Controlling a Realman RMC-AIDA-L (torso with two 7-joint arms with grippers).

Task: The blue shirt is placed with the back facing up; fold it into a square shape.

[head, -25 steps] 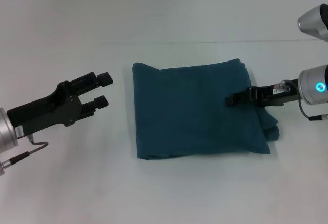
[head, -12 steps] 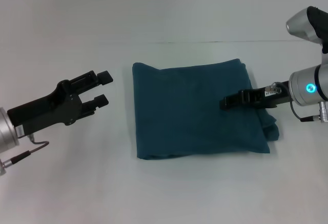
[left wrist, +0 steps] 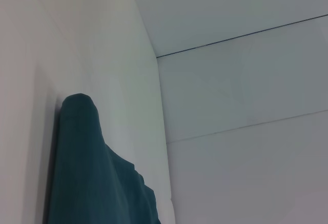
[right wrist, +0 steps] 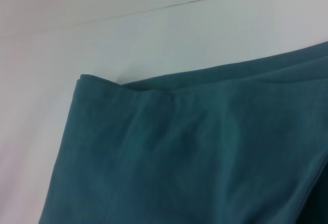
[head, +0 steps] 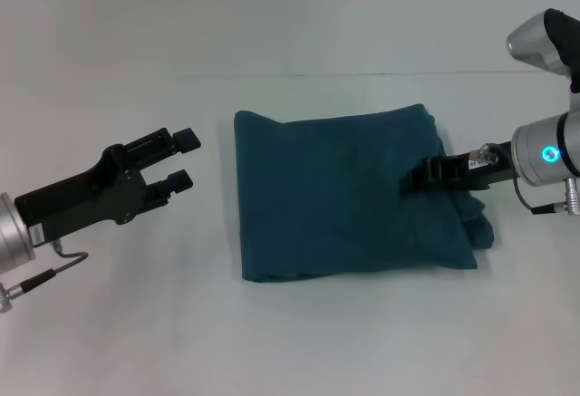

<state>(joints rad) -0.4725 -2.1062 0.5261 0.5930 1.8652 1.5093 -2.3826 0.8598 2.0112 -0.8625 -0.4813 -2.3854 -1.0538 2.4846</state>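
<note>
A: Blue shirt [head: 349,192] lies mid-table [head: 290,342], plain side showing, no lettering in sight. Already a rough square, several layers deep. Near right corner bulges out past the main edge.

B: Grippers?

A: Left gripper [head: 181,158] hovers off the cloth's left edge, not touching, fingers clearly apart. Right gripper [head: 410,179] reaches in over the right-hand part of the shirt, low above the fabric or on it. Seen edge-on, so I cannot tell whether its fingers are parted or closed, or whether it grips any cloth.

B: Wrist cameras help?

A: Little. Right wrist view shows only folded layers and a far corner of the shirt, no fingers. Left wrist view shows a strip of shirt edge against the table.

B: Stage, in your judgement?

A: Late. Main folds look done; what remains is tidying. That right corner spoils the square.

B: How to do it well?

A: Work the right side only. Tuck or smooth the bulging corner inward with a flat, low stroke, keeping the layers beneath from sliding. Left gripper could steady the opposite edge if the stack drags. Avoid lifting high: the top layer may peel open
</note>
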